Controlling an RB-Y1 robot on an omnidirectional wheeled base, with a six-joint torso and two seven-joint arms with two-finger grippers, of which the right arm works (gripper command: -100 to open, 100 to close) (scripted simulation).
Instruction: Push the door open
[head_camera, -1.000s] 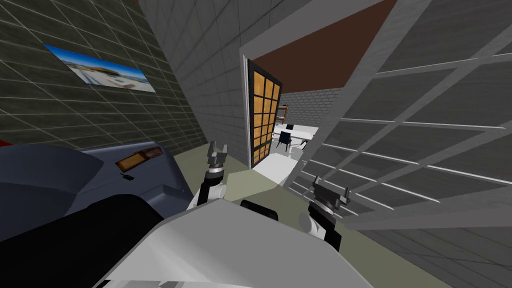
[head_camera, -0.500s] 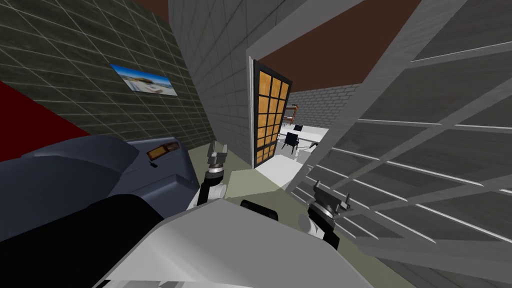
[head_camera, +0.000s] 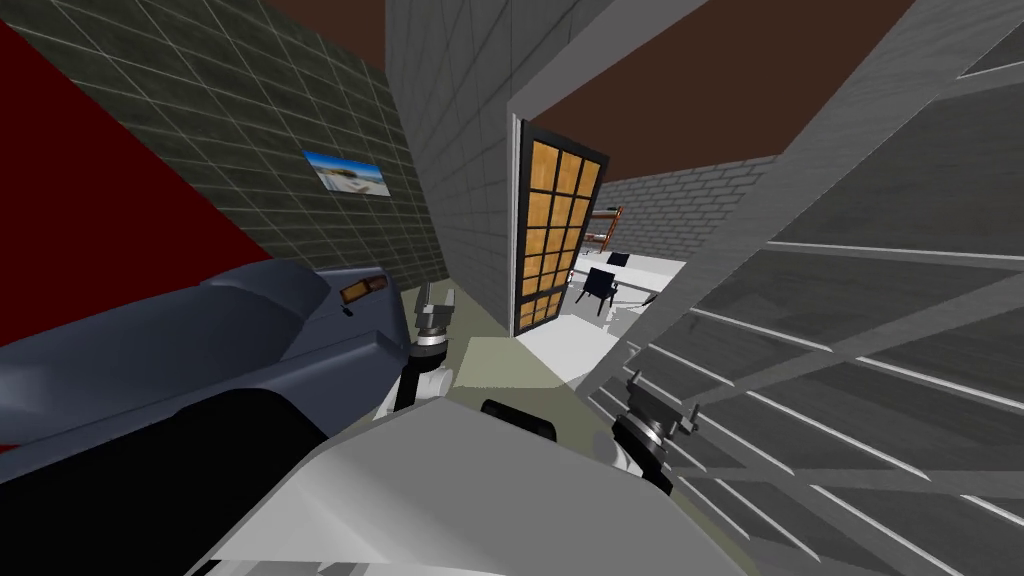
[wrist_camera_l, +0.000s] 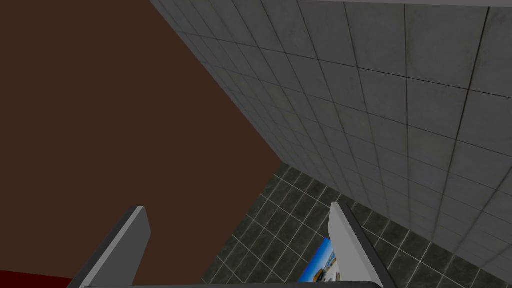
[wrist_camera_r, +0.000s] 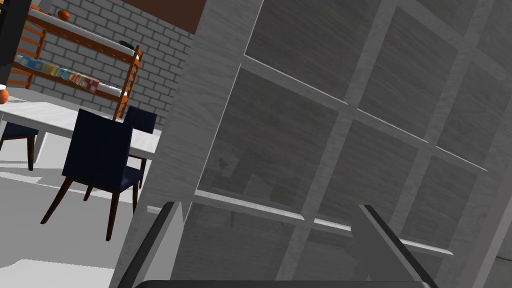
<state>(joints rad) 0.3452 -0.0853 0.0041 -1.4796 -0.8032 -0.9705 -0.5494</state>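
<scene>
Robot's whole body has turned since a second ago, so the grey gridded door (head_camera: 850, 330) now sits further toward three o'clock, just beside the right pincer (head_camera: 661, 402), which is released. The left pincer (head_camera: 436, 298) is released too, idle. The doorway (head_camera: 590, 60) at twelve o'clock gapes, but the pushing looks far from done.

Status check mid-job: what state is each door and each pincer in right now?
Grey panelled door: partly open, a table visible past its edge.
Orange-paned door: standing open at the far side of the doorway.
Left pincer: open, empty, pointing upward.
Right pincer: open, empty, close in front of the grey panelled door; contact cannot be told.
</scene>
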